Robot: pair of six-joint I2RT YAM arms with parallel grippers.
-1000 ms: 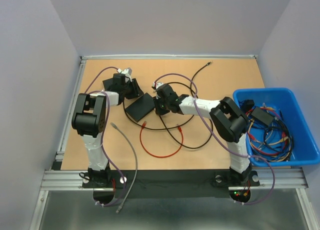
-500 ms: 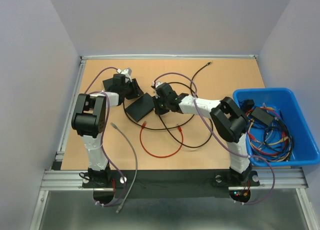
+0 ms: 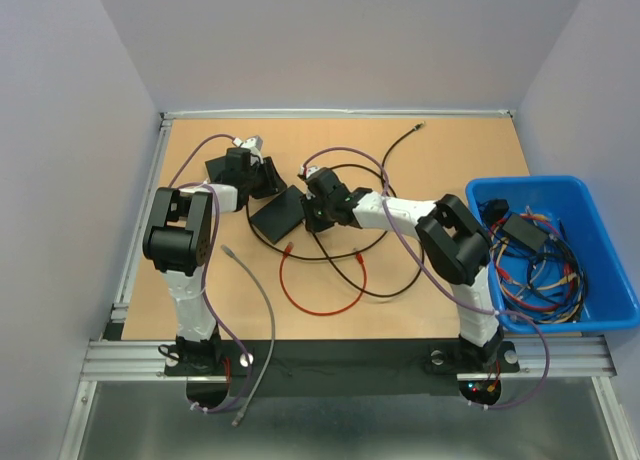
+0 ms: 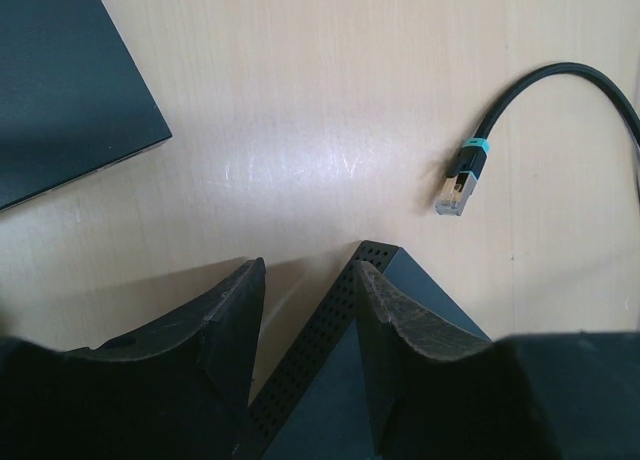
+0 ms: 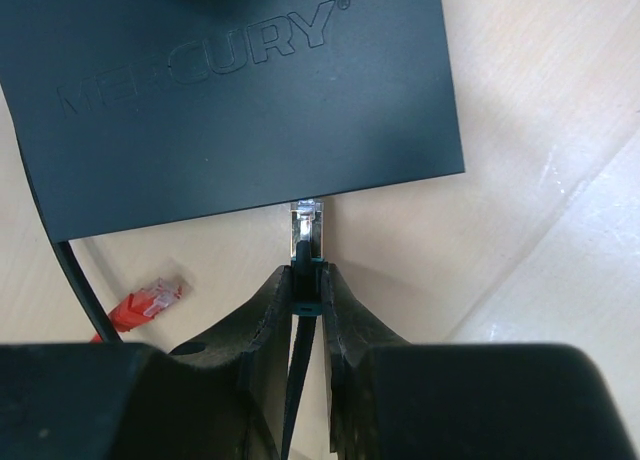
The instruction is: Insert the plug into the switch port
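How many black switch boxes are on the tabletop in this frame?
2. The MERCURY switch lies mid-table, facing the right gripper; the second switch sits further left, partly under the left gripper. A black block in the blue bin may be another.

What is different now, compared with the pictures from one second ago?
The right gripper, shut on the plug, moved a little to the left in the top view, toward the switch, and its elbow followed. The plug's tip is at the switch's edge. Nothing was taken or let go. The left gripper, the red cable and the blue bin stayed in place.
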